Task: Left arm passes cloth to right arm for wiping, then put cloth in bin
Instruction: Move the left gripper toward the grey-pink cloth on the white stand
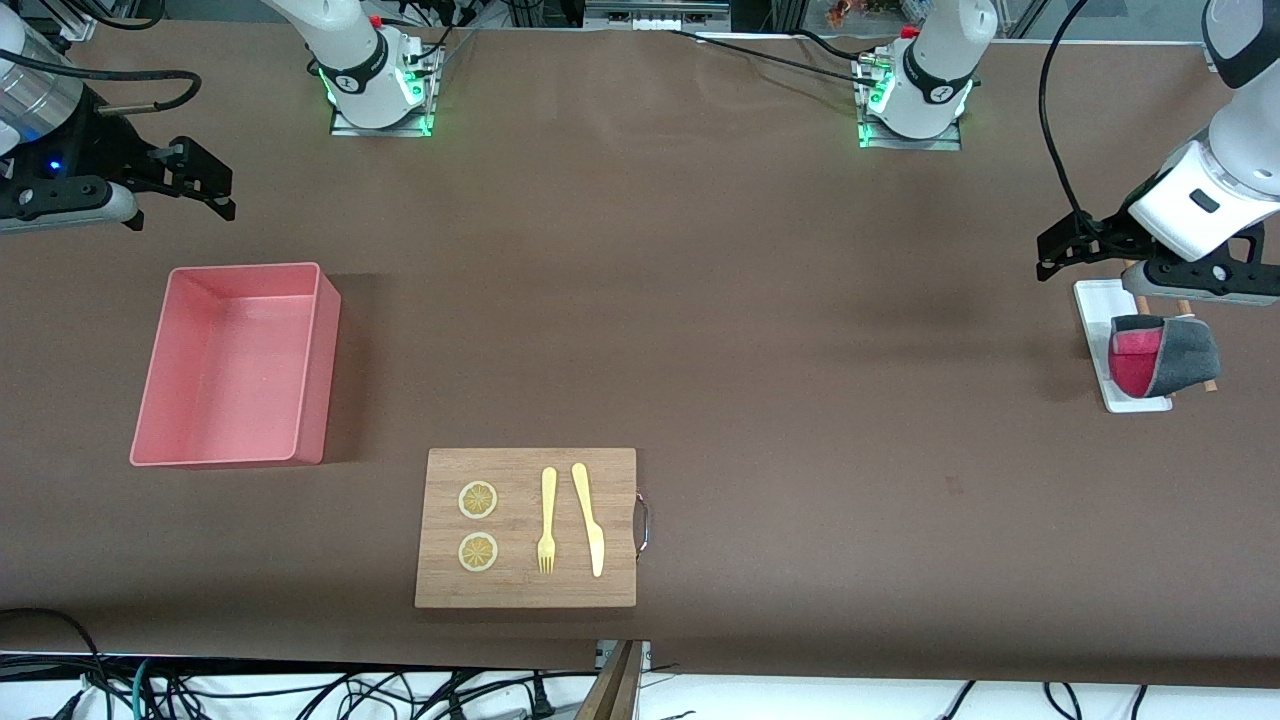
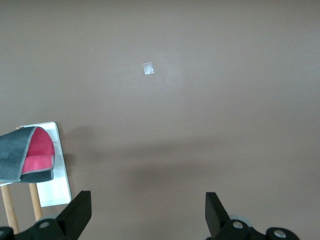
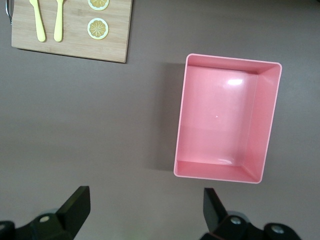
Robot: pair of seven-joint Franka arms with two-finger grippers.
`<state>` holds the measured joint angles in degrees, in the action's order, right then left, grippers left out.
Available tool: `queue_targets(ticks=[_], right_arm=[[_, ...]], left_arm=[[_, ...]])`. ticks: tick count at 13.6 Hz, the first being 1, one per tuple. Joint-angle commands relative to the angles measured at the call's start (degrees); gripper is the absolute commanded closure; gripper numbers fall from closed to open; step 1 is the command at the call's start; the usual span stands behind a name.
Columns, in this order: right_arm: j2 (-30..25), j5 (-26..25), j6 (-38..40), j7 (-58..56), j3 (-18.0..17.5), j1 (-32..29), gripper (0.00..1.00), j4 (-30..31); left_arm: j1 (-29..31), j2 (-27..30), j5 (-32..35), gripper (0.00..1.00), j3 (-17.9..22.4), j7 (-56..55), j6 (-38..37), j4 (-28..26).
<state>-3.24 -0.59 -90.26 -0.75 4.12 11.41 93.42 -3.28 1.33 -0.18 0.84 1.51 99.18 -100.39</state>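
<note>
Front view: the left gripper [image 1: 1050, 255] hangs with its fingers spread wide and nothing between them, over bare table at the left arm's end; the cloth [image 1: 1165, 355] lies just beside it, nearer the front camera and a little further out toward the table's edge, draped grey over magenta on two thin wooden rods [image 1: 1197, 347] above a small white tray [image 1: 1100, 300]; the tray's long axis runs toward the front camera, and the cloth sits at the nearer end of it. The right gripper [image 1: 205, 185] waits over the table at the right arm's end, also spread and empty, with the bin [image 1: 310, 350] just nearer the camera than it; the wooden board [image 1: 525, 590] with fork, knife and lemon slices lies well apart from both; so the left arm is plainly the nearer one to the cloth.

Left wrist view: both fingers [image 2: 75, 212] stand wide with bare table between them; the cloth [image 2: 27, 155] sits off to one side of the open jaws, outside the gap, so I judge the coming move to be a short sideways shift and a descent; how high the fold stands off the tray is hard to read here.

Right wrist view: fingers [image 3: 75, 207] apart and empty; the bin [image 3: 182, 120] lies ahead of them, open and holding nothing.
</note>
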Motion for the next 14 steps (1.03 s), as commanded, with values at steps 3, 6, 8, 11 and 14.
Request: queue_targets(ticks=[3,6,8,11,14], right_arm=[[0.3,1.3,1.2,-0.4,0.2,-0.2,0.0,-1.5],[0.3,1.6,1.8,-0.4,0.4,-0.2,0.0,-1.5],[0.4,1.9,1.5,-0.4,1.5,-0.2,0.0,-1.5],[0.7,1.9,0.5,-0.4,2.2,-0.2,0.0,-1.5],[0.7,1.9,0.4,-0.4,2.4,-0.2,0.0,-1.5]], left_arm=[[1.2,1.7,0.4,0.0,-1.0,-0.4,-0.1,-1.4],[1.1,1.5,0.4,0.0,-1.0,-0.5,-0.4,-1.4],[0.6,1.1,0.3,0.0,-1.0,-0.9,-3.4,-0.6],[0.6,1.0,0.3,0.0,-1.0,-0.9,-3.4,-0.6],[0.8,0.0,0.3,0.0,-0.9,-0.9,-3.0,-0.6]])
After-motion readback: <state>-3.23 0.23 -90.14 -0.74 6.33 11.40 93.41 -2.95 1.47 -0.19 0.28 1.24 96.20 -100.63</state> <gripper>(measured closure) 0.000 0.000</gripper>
